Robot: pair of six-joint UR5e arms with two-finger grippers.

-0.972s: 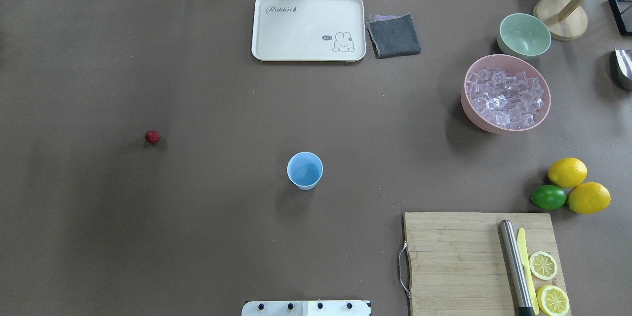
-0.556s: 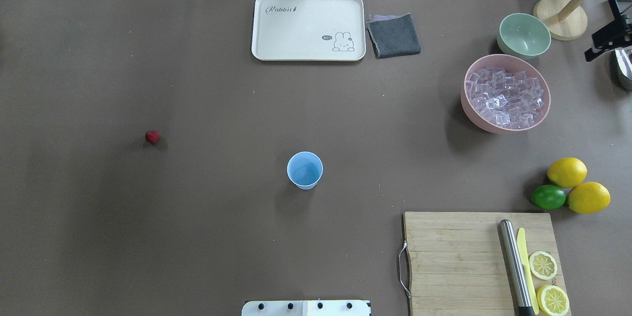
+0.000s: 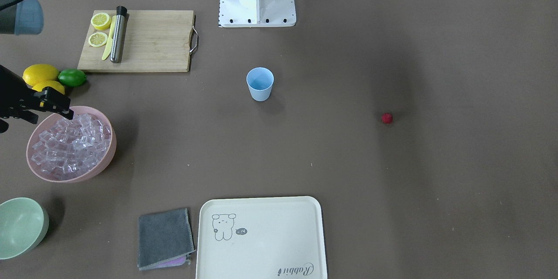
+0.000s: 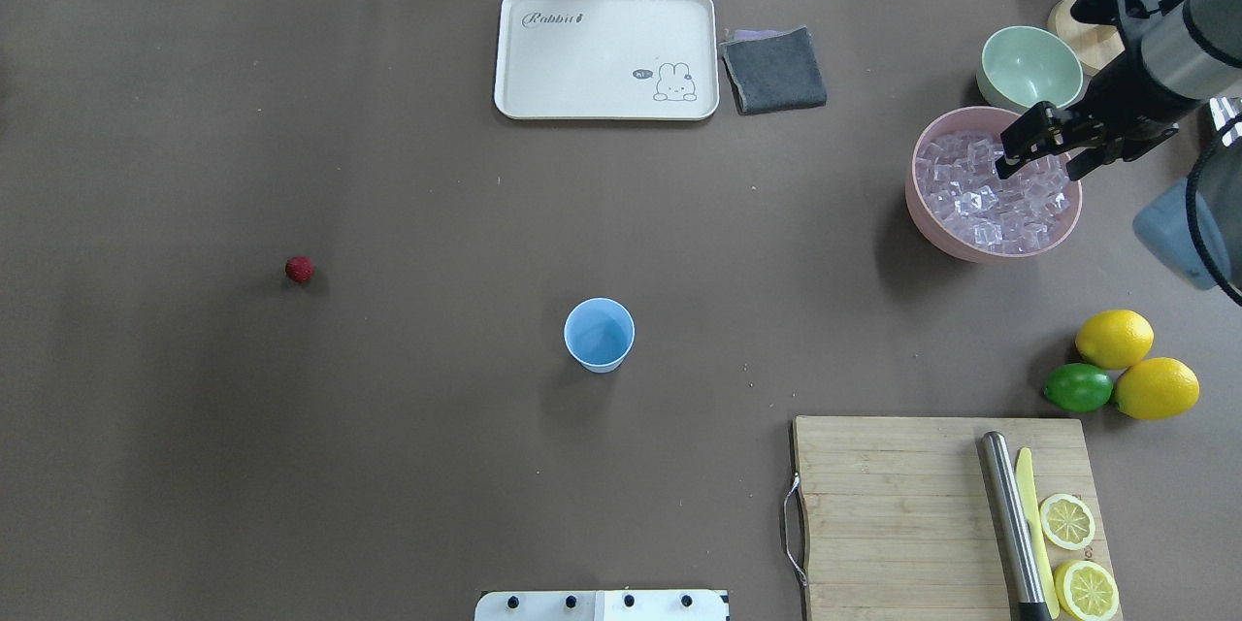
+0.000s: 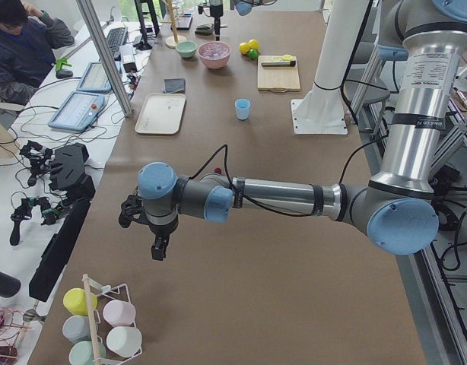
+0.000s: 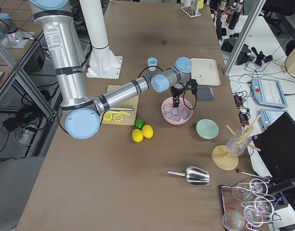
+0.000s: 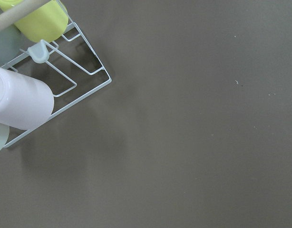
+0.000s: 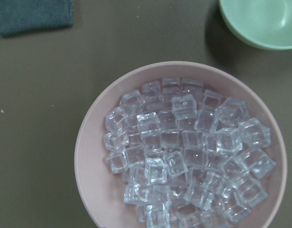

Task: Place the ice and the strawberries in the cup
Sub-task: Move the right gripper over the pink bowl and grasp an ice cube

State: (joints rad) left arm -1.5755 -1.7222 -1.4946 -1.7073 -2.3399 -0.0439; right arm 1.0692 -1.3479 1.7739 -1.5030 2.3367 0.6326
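The light-blue cup [image 4: 600, 335] stands upright and empty in the middle of the table, also in the front view [image 3: 260, 83]. The tiny red strawberry [image 4: 300, 269] lies alone far to the cup's left. The ice [image 4: 980, 204] fills a pink bowl [image 4: 924, 213] at the right; the right wrist view looks straight down on the ice [image 8: 184, 156]. My right gripper [image 4: 1043, 163] hangs over the bowl's far side, jaws apart and empty. My left gripper [image 5: 154, 247] shows only in the exterior left view, far from the cup near a cup rack; it is empty, but I cannot tell whether it is open or closed.
A pale green bowl [image 4: 1029, 68] sits behind the pink bowl. A cream tray [image 4: 606, 53] and grey cloth [image 4: 774, 70] lie at the back. Lemons and a lime [image 4: 1079, 388] and a cutting board [image 4: 893, 505] with knife are front right. A cup rack [image 7: 22, 95] is under the left wrist.
My right arm has come in from the right edge and now holds its gripper over the pink bowl of ice. Cup, strawberry and ice have not moved.
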